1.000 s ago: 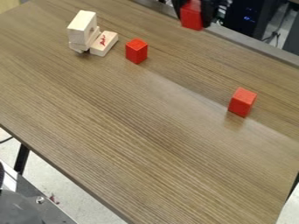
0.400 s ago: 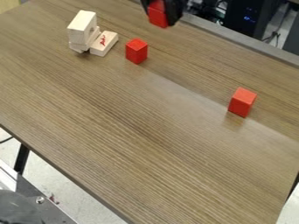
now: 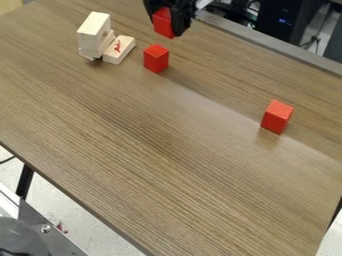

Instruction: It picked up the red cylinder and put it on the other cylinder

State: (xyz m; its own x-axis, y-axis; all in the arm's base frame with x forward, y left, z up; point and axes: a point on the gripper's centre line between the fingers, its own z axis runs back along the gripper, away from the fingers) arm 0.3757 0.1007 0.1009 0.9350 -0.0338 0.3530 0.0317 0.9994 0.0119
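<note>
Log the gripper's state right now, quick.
Gripper: closed, holding a red block between its jaws near the table's far edge.

Wood-grain table (image 3: 167, 145), dark metal leg (image 3: 24, 181), pale speckled floor (image 3: 87, 217).

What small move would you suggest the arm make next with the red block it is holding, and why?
I'd ease the tool slightly to line up the held red block over the standing red block near the wooden blocks, then check before lowering: in view, the held one sits above and slightly right of its top, with table showing between them.
</note>
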